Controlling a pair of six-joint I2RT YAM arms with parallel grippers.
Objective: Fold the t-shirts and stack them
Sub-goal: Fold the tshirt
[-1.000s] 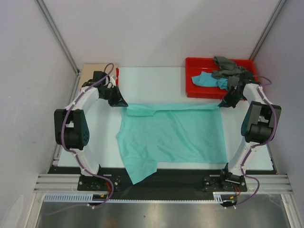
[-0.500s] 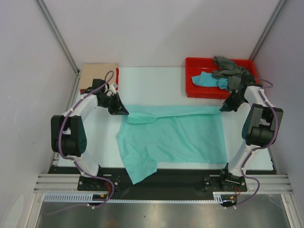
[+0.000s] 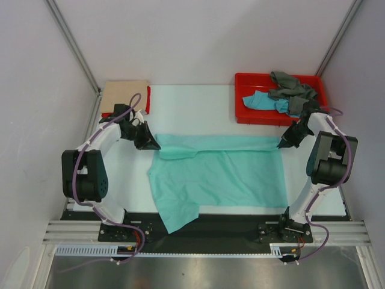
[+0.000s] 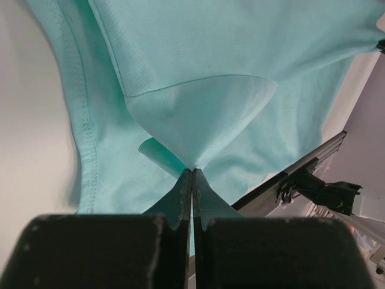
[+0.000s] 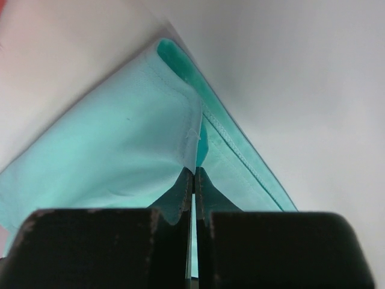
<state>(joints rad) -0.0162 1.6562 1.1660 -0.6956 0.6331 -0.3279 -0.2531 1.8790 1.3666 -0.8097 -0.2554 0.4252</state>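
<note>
On table (image 3: pixel 192 108), red tray (image 3: pixel 248 84) holds grey shirt (image 3: pixel 289 84), turquoise shirt (image 3: pixel 261 101); pincers (image 3: pixel 155 146) (image 3: pixel 281 144) clamp mint shirt (image 3: pixel 222 171).

The left gripper (image 3: pixel 150 144) and the right gripper (image 3: pixel 284 144) have been brought a little toward the near side of the table, and the far edge of the mint-green t-shirt (image 3: pixel 222 177) has been carried along between their jaws. A wider folded band has been formed along that edge. More of the beige t-shirt (image 3: pixel 123 95) at far left has been uncovered.

right gripper (image 5: pixel 193 171) pinched on mint-green t-shirt (image 5: pixel 114 156) corner; cloth doubled over; white table (image 5: pixel 289 78)
</note>
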